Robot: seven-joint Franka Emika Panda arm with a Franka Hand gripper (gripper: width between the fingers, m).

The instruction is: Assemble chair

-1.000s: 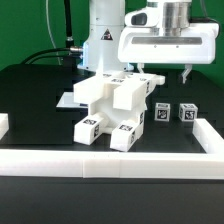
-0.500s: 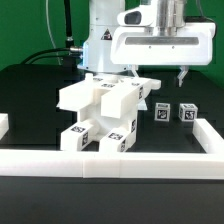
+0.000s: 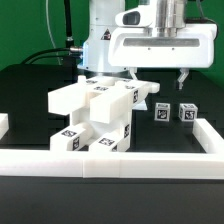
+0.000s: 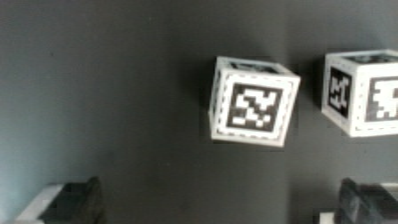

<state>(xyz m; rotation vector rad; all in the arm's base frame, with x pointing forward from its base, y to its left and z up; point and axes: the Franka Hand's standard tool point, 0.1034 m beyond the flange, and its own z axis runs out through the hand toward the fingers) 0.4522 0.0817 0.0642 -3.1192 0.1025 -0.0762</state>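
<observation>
Toward the exterior view's left, the partly joined chair [image 3: 95, 118] lay on the black table [image 3: 30, 95], its tagged leg ends just beside the white border rail [image 3: 150, 160]. Above and to its right hung the gripper [image 3: 158, 74] — fingers spread wide, gripping nothing. Below it stood two small tagged blocks [image 3: 162, 113] — close together, apart from the chair.

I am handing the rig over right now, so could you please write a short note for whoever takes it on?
Gripper: open, empty, above the two small tagged blocks.
Joined chair parts lie near the border rail, at the exterior view's left of the blocks.
Done: several pieces joined.
Left: the two loose blocks, apart from the assembly, likely yet to be fitted.
</observation>
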